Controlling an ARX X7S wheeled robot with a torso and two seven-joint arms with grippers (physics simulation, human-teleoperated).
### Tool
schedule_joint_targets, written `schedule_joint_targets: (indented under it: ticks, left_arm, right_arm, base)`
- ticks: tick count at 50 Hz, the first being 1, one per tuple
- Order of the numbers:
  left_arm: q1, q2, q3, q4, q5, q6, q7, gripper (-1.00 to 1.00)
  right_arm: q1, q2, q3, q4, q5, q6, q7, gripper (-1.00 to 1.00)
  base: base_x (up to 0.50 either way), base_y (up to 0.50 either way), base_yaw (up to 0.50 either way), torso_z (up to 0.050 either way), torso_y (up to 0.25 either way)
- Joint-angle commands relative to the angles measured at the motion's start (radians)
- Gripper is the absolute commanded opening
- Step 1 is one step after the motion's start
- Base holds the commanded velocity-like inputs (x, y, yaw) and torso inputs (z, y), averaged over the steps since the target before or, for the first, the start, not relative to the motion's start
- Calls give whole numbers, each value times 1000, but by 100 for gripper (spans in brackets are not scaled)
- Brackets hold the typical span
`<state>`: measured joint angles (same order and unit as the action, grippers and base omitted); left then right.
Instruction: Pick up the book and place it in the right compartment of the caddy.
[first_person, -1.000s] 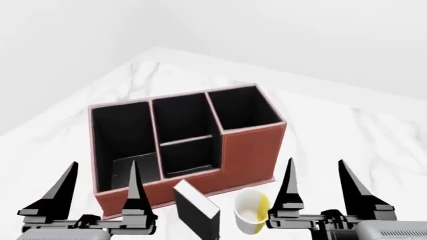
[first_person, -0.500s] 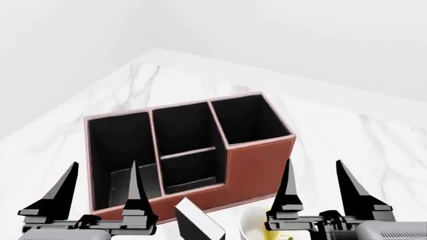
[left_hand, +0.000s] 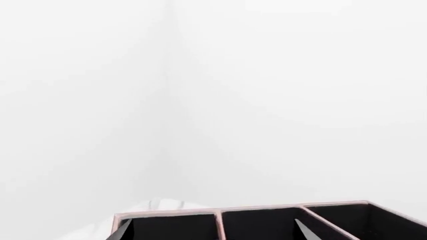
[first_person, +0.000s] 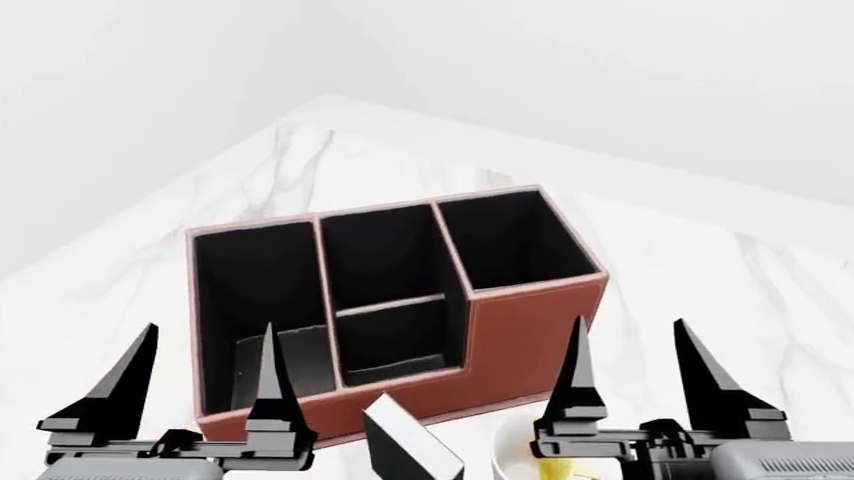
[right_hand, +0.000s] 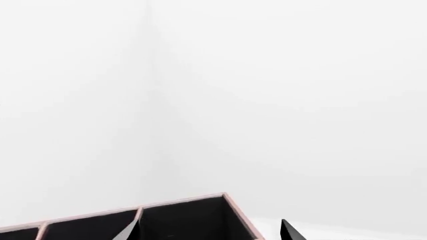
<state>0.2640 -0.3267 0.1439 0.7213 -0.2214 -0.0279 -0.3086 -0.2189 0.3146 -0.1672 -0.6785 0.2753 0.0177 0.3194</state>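
Nearest the robot, both tools hover low over the white marble desk (first_person: 694, 270), each with its black fingers spread wide and nothing between them: the left tool (first_person: 200, 385) at the near left, the right tool (first_person: 638, 380) at the near right. Between them, at the lower edge of the head view, stands the book (first_person: 407, 448), tilted, its white page edges showing; only its upper part is visible now, where a second ago more of it showed. It lies apart from both tools, a little nearer the left one, just in front of the caddy's front wall. Beside it the mug (first_person: 521, 462) is partly hidden behind the right tool. Beyond, the caddy (first_person: 527, 335) sits slightly lower and further right in the view than a second ago. Its right compartment (first_person: 514, 240) is the far right cell, open at the top.
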Motion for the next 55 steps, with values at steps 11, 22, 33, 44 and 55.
schedule_joint_targets:
  ticks: [11, 22, 33, 44, 55]
  left_arm:
    - [1, -9, 7, -1, 0, 7, -11, 100]
    - [0, -14, 9, 2, -2, 6, -18, 100]
    - [-5, -18, 4, 4, -7, -2, -28, 100]
    - [-14, -19, 13, -13, -6, -2, -27, 100]
    - [-17, -23, 12, -12, -11, -8, -35, 100]
  right_arm:
    - [-3, 6, -1, -1, -2, -4, 18, 100]
    - [-8, 15, -15, -7, -5, -10, 13, 100]
    - [-32, 137, -58, -129, 15, 75, -68, 100]
    - [11, 280, -53, -190, 193, 226, -166, 100]
    - [100, 345, -39, -115, 403, 326, -258, 100]
  base:
    - [-1, 0, 110, 0, 0]
    - [0, 0, 87, 0, 0]
    - [0, 0, 0, 0, 0]
    - [0, 0, 0, 0, 0]
    - [0, 0, 0, 0, 0]
